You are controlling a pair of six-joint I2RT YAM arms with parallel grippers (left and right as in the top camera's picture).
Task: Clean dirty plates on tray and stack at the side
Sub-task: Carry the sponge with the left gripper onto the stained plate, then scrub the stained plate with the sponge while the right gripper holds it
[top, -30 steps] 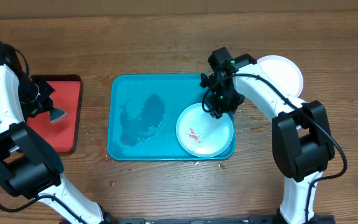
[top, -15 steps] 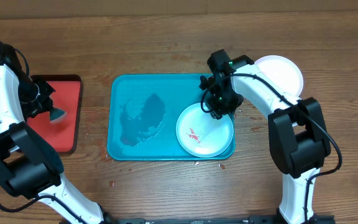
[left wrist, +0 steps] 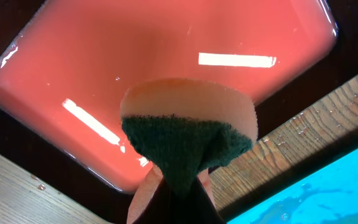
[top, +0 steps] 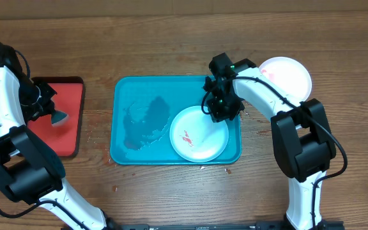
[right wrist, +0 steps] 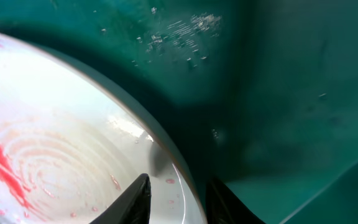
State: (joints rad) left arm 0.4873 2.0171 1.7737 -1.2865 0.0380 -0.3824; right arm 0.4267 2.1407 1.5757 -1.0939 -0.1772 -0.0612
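A pale, near-white plate [top: 193, 137] with a red smear lies in the right half of the teal tray [top: 139, 96]. My right gripper [top: 217, 108] is at the plate's upper right rim. In the right wrist view the plate [right wrist: 55, 155] fills the lower left. The right gripper [right wrist: 178, 186] straddles its rim, one finger inside the plate and the other outside over the tray [right wrist: 278, 93]. The jaws are narrow but do not yet pinch the rim. My left gripper [top: 43, 108] is shut on a yellow and green sponge [left wrist: 185, 137] over the red tray [left wrist: 166, 50].
A second white plate [top: 289, 75] sits on the wooden table just right of the teal tray, behind my right arm. A wet patch [top: 147, 121] darkens the tray's left half. The red tray [top: 66, 102] lies at the far left.
My right gripper has closed in on the plate's rim and shifted slightly left. The plate has slid left across the tray with it. The left arm and sponge have not moved.
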